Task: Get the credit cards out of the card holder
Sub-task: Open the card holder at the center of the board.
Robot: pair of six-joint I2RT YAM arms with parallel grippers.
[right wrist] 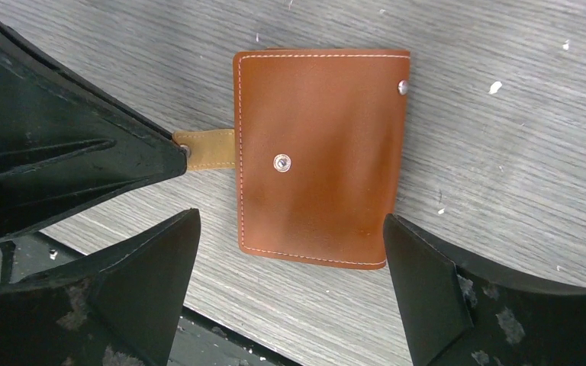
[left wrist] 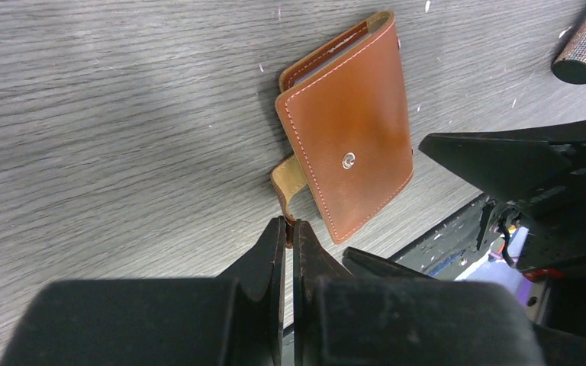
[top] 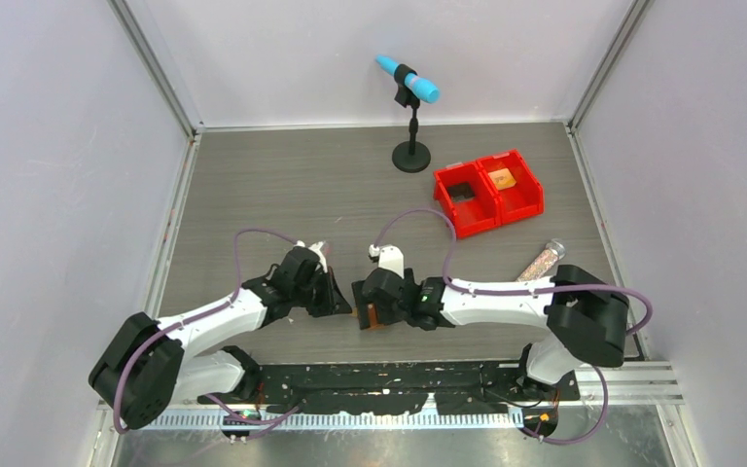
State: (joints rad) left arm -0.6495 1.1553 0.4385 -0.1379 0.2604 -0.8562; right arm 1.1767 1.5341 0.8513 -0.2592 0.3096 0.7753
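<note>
Grey wood-grain table [right wrist: 503, 137]: left gripper [left wrist: 288, 225] pinches the nine-o'clock tab [right wrist: 210, 149] of the closed brown leather card holder [right wrist: 317, 152]; right gripper [right wrist: 290, 221] gapes wide around it.

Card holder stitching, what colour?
Cream-white stitching on the brown card holder; shows best in the right wrist view.

A grey wood-grain table [top: 282, 185] is filling the middle of the overhead view, its grain running left to right. Plain pale walls are enclosing it on three sides: a back wall [top: 350, 58], a left wall [top: 49, 175] and a right wall [top: 700, 146]. A left aluminium post [top: 153, 63] and a right aluminium post [top: 603, 58] are rising at the far corners. Soft, even light is falling on the surface, casting only faint shadows. Along the near edge a black perforated plate [top: 399, 384] is lying beside a ribbed metal rail [top: 350, 420]. Small white specks [right wrist: 496, 87] are dotting the grain.
</note>
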